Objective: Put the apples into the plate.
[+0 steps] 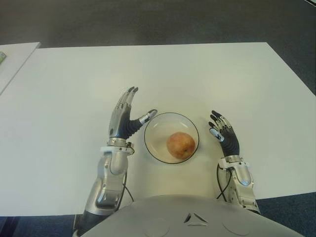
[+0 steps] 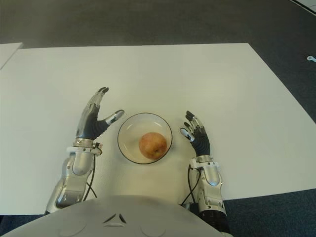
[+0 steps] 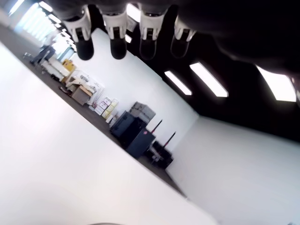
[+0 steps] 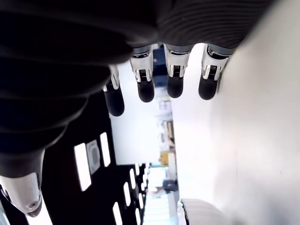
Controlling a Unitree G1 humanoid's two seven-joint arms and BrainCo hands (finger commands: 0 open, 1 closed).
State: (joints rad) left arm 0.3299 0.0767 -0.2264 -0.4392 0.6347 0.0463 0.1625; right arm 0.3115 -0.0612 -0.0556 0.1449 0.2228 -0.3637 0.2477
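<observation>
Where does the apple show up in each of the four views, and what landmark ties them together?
Left eye view: apple in the plate, between both hands.
Right eye view: apple in the plate, left of centre.
Left wrist view: not in it.
Right wrist view: not in it.
Shared landmark: the white table.

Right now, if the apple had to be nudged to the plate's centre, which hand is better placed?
Probably the right hand: it is low beside the plate, while the left hand is well above the table. The apple sits nearer the right, too.
</observation>
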